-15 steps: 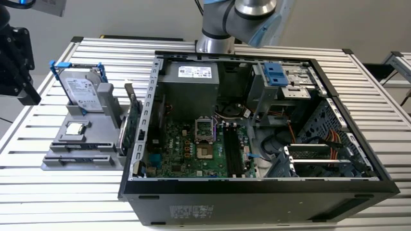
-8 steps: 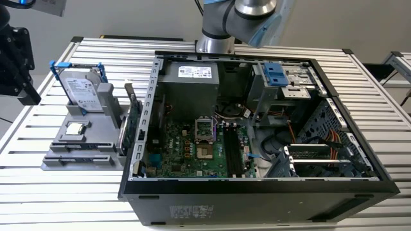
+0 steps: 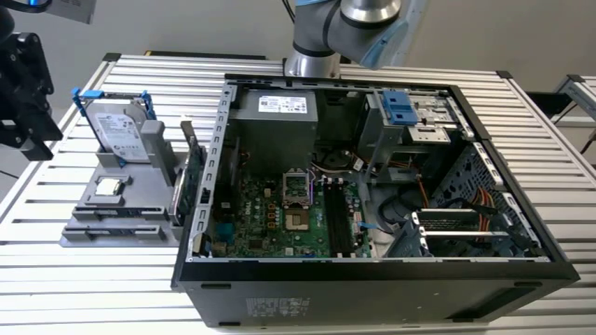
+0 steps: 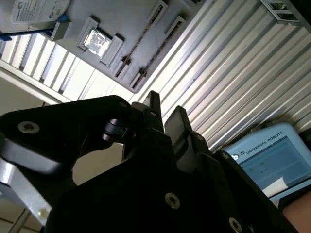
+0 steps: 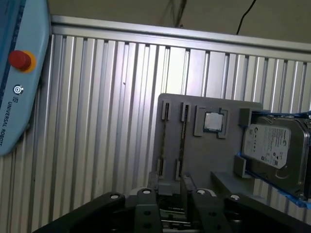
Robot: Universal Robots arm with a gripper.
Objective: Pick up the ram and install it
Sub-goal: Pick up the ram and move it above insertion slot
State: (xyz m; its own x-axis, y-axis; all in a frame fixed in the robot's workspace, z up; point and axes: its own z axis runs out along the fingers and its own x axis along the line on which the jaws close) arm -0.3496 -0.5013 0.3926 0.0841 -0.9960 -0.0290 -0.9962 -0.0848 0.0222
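With gripper slightly parted and empty, best centre over the ram at the exterior view's left, square to its thin edge.

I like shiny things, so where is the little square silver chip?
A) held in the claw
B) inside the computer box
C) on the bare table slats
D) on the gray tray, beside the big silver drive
D: the chip sits in a pocket of the gray tray, next to the silver drive, outside the computer case.
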